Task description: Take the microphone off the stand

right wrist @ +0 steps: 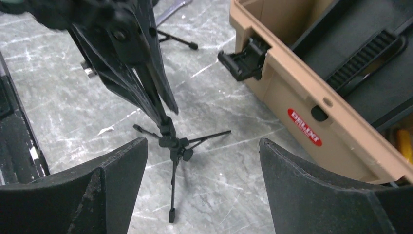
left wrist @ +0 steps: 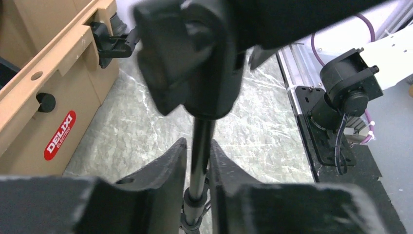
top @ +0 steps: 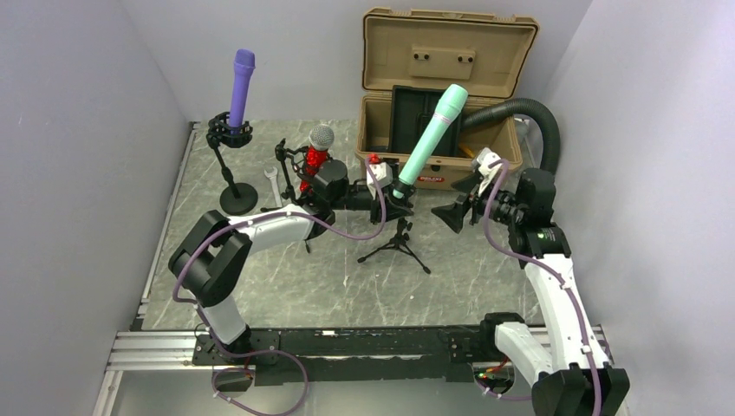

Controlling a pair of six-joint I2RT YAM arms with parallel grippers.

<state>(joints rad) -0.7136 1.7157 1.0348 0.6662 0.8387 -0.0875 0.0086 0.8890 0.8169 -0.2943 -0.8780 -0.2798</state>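
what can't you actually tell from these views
- left wrist: whether the left fingers touch the pole; too close and blurred.
- both wrist views: the teal mic is cut off above; the blurred clip fills the left one's top.
- top view: the stand's lower part under the red mic, behind the left arm.
- top view: the case contents, dark and partly behind the teal mic.
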